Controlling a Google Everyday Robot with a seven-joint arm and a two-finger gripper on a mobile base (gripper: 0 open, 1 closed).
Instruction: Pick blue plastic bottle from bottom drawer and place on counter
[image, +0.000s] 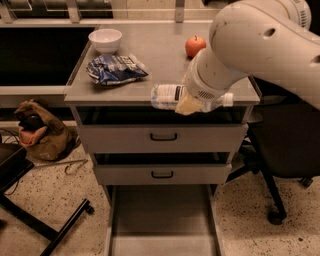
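Observation:
My gripper (189, 103) is shut on the blue plastic bottle (167, 96), which lies on its side in the air at the counter's front edge. Its whitish body sticks out to the left and its white cap (227, 99) to the right. The counter (160, 60) is the light grey top of the drawer cabinet. The bottom drawer (161, 220) is pulled out below, its flat floor bare. My large white arm (260, 45) comes in from the upper right and hides part of the counter's right side.
On the counter are a white bowl (105, 40), a crinkled blue-and-white snack bag (115, 68) and a red apple (195, 46). Two upper drawers (162, 137) are shut. A brown bag (40, 132) lies on the floor left; a black chair (280, 150) stands right.

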